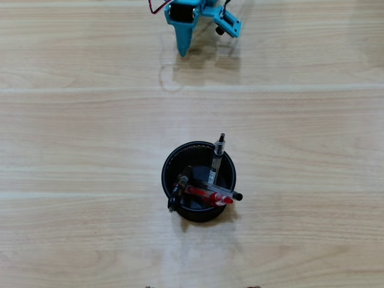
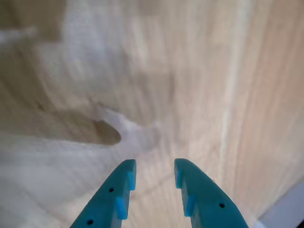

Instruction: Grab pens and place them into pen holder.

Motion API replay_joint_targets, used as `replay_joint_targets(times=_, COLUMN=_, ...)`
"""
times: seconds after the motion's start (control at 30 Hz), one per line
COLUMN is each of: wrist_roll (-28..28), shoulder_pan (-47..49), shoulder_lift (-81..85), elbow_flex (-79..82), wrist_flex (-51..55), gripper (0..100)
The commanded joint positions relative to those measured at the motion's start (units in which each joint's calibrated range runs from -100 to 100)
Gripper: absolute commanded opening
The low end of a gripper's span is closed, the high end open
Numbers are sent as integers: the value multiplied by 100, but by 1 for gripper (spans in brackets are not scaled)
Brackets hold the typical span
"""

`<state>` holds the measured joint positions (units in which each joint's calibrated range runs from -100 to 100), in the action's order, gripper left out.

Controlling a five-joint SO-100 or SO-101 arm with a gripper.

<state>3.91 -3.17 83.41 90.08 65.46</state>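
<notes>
table (image 1: 72, 120): light wood-grain planks, seams run left to right in the overhead view; fills both views. Wrist view is blurred, shows only bare wood under the claw.
arm (image 1: 201, 12): blue plastic, at the far edge of the overhead view, right of centre-left; only its end section shows, red and black wires at the top.
claw (image 2: 153, 170): two blue fingers (image 2: 118, 190) enter the wrist view from the bottom edge, tips apart with a clear gap and bare table between them. Released, nothing gripped. In the overhead view the pointed finger aims down at the table, well apart from the cup.
cup (image 1: 170, 162): round black ribbed plastic, solid rim, upright on the table, centre of the overhead view, a bit toward the near side. Casts a soft shadow on its near side.
pens: all seen are in the cup, none lying on the table in either view.
clear pen (image 1: 217, 157): stands tilted, tip sticks out over the far-right rim.
red pen (image 1: 201, 193): lies slanted across the near part of the cup's mouth, one end at the right rim.
black pen (image 1: 176, 193): leans on the near-left rim, end pokes just outside it.
fourth pen: a clear piece with a black tip (image 1: 235, 195) juts over the right rim just beside the red one; cannot tell its full run, they overlap.
</notes>
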Motion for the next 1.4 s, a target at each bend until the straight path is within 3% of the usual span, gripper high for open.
replay_joint_targets(times=0.0, wrist_roll=-31, shoulder_pan=139, shoulder_lift=1634, elbow_flex=240, wrist_flex=807, gripper=10)
replay_joint_targets(times=0.17, wrist_roll=-31, shoulder_pan=913, shoulder_lift=1363, elbow_flex=204, wrist_flex=841, gripper=10)
replay_joint_targets(times=1.37, wrist_roll=-20, shoulder_pan=841, shoulder_lift=1583, elbow_flex=240, wrist_flex=884, gripper=10)
